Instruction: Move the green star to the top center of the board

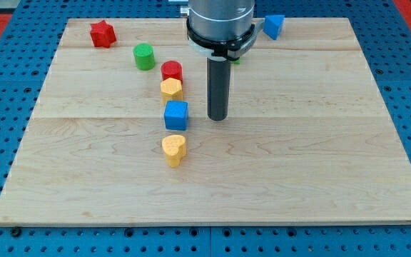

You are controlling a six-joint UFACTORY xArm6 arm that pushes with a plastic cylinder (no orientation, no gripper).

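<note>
The green star (236,61) shows only as a small green sliver at the view's top centre, mostly hidden behind my arm's grey collar. My tip (217,118) rests on the wooden board (320,157) below the star, apart from it, and just right of the blue cube (176,114), not touching it.
A red star (102,33) lies at the top left, with a green cylinder (144,56) to its right. A red cylinder (172,71), a yellow block (171,88) and a yellow heart (174,149) line up with the blue cube. A blue block (273,26) sits at the top edge.
</note>
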